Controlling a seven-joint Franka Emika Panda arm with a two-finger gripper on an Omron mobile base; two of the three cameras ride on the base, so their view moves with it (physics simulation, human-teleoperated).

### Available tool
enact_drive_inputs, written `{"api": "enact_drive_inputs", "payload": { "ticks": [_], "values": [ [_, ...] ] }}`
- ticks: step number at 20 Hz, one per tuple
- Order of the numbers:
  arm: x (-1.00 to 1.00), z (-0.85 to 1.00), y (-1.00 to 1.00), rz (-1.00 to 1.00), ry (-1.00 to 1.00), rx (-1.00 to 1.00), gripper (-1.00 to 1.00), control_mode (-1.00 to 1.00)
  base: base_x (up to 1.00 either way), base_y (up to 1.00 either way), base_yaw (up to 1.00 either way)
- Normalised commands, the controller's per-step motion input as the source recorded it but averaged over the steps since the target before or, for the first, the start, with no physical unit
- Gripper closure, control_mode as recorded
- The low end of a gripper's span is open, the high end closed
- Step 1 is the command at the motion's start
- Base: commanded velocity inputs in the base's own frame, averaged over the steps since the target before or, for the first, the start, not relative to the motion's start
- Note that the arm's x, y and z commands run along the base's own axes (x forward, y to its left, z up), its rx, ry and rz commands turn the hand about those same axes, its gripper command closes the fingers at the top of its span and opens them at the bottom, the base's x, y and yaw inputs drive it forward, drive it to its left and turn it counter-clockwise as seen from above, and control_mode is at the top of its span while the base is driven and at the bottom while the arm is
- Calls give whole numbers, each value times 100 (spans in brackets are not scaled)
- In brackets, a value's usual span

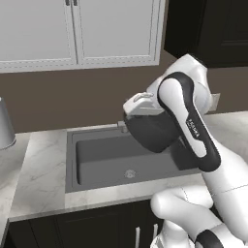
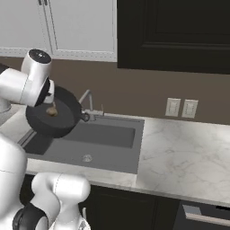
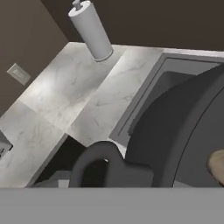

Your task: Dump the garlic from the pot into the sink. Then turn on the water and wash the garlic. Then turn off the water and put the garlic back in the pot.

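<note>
Right base view, pot (image 2: 56, 119) tipped above sink (image 2: 112, 134), garlic (image 2: 51, 111) inside, pincer clamped on pot rim.

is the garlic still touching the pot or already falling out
Touching: the right base view shows the garlic resting on the tilted pot's inner surface, above the sink.

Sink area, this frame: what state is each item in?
pot: lifted and tipped over the sink, held by the tool
garlic: inside the tilted pot
sink: basin bare, no water visible
faucet: no water running
upper cabinet doors: closed
</note>
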Motion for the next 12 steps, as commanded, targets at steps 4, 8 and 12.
{"api": "enact_drive_inputs", "payload": {
  "ticks": [4,8,12],
  "values": [
    [2,23,90,5,-5,7,100,-100,0,0,0],
    [32,33,77,3,0,16,100,-100,0,0,0],
    [56,36,60,1,0,21,100,-100,0,0,0]
  ]
}}
